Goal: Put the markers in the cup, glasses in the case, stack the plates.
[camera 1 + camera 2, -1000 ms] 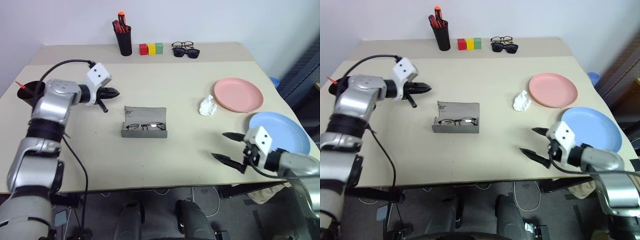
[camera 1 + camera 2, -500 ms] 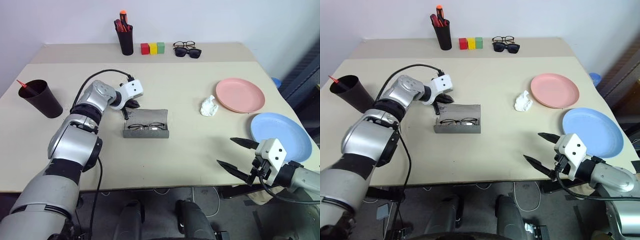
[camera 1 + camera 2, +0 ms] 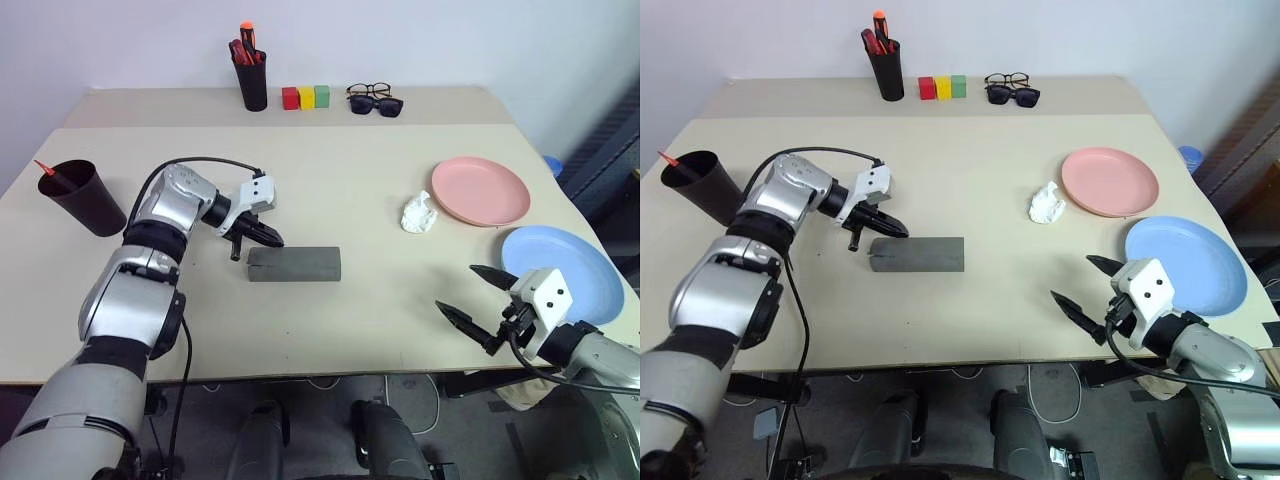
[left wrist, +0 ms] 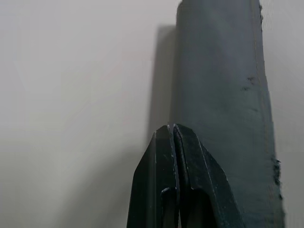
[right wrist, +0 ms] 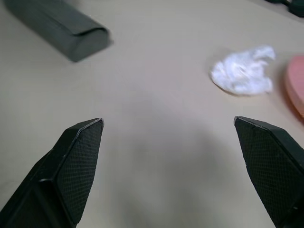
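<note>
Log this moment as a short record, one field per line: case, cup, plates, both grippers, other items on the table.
case: grey case lid shut, lying mid-table
cup: black cup near the table's left edge, a red-tipped marker sticking out of it
plates: pink plate and blue plate side by side on the table's right, not stacked
left gripper: left gripper shut, empty, tips at the case's left end
right gripper: right gripper open, empty, beside the blue plate
other items: crumpled tissue, pen holder, three coloured blocks, two pairs of glasses at the back
</note>
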